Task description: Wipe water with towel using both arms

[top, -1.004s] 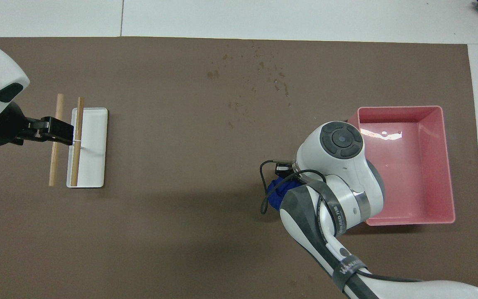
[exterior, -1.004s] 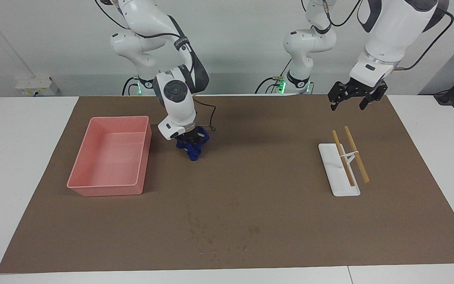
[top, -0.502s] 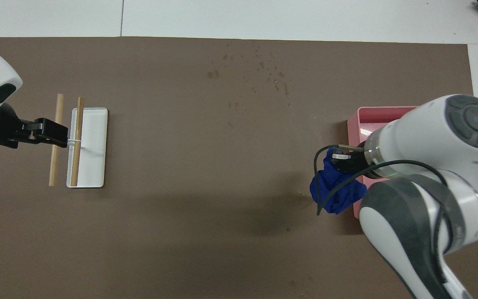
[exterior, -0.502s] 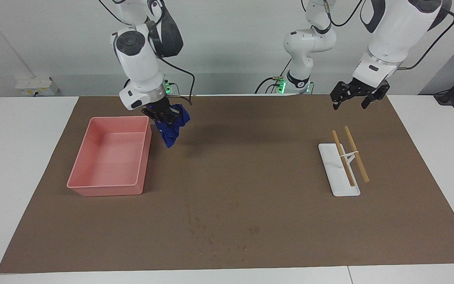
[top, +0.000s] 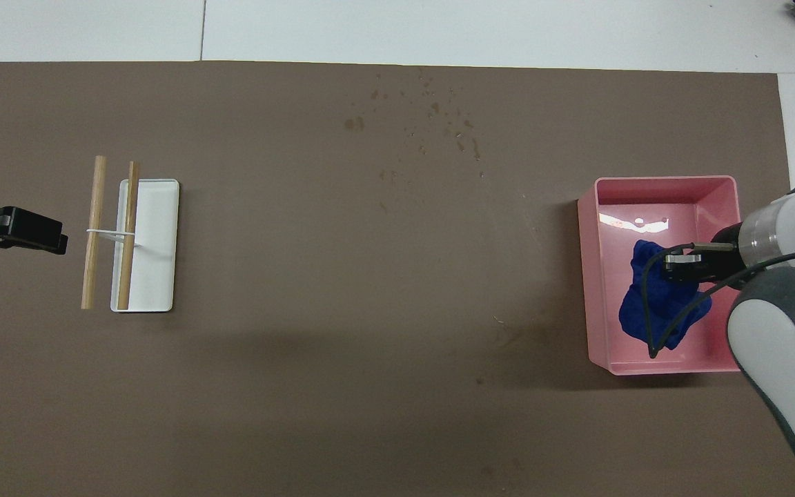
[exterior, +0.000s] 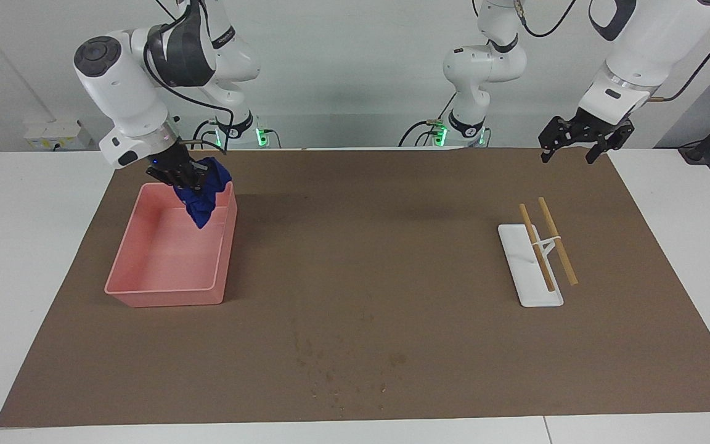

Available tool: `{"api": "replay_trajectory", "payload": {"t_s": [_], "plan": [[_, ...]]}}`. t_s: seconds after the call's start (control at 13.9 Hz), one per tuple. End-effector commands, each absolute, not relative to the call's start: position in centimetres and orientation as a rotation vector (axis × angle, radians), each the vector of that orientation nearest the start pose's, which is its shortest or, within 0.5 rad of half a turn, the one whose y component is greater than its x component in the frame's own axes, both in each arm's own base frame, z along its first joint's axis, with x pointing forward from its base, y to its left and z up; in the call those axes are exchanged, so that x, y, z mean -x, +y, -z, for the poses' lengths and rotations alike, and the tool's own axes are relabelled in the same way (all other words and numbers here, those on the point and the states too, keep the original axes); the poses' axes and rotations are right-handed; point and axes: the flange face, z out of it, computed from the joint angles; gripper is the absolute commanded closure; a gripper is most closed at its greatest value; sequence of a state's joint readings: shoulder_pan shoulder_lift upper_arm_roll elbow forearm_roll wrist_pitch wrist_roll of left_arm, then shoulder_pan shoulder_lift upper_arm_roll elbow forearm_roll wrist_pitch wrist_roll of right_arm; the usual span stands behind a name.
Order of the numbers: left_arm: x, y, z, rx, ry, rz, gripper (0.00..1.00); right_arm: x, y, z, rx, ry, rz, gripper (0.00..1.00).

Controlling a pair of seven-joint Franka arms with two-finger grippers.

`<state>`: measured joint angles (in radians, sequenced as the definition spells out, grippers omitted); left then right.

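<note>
Two arms are up over the brown mat [exterior: 392, 259]. The right gripper [exterior: 183, 177] is clamped on the towel [exterior: 202, 196], which hangs bunched from its fingertips in the air over the pink tray [exterior: 122, 269], clear of the tray floor. The left gripper [exterior: 583, 139] waits with its fingers spread and nothing between them, over the mat's edge near the white dish [exterior: 537, 296] and two wooden sticks [exterior: 557, 240]. Water spots [exterior: 342, 367] dot the mat.

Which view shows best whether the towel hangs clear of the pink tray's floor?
The facing view: the towel hangs from the right pincer above the pink tray. The overhead view only shows it over the tray.
</note>
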<state>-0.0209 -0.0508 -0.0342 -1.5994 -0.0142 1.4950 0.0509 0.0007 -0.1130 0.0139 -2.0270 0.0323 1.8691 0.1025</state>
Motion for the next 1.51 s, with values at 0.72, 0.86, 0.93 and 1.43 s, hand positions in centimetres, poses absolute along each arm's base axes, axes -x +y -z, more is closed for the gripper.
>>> {"api": "replay_trajectory", "payload": {"t_s": [0.72,0.86,0.93,1.43], "plan": [[-51.6,-3.0,-63.7,3.157,0.189,-0.104,0.00,-52.7,-3.1,-37.9,3.130,-0.081,-0.185,1.00],[-51.6,-3.2,-63.7,3.157,0.194,-0.104,0.00,-52.3,-3.2,-37.4,3.126,-0.096,-0.204,1.00],[-51.6,-3.2,-63.7,3.157,0.191,-0.104,0.00,-52.3,-3.5,-37.3,3.125,-0.103,-0.206,1.00],[-51.6,-3.1,-63.7,3.157,0.189,-0.104,0.00,-53.9,-4.7,-42.6,3.138,0.044,-0.121,0.00]]}}
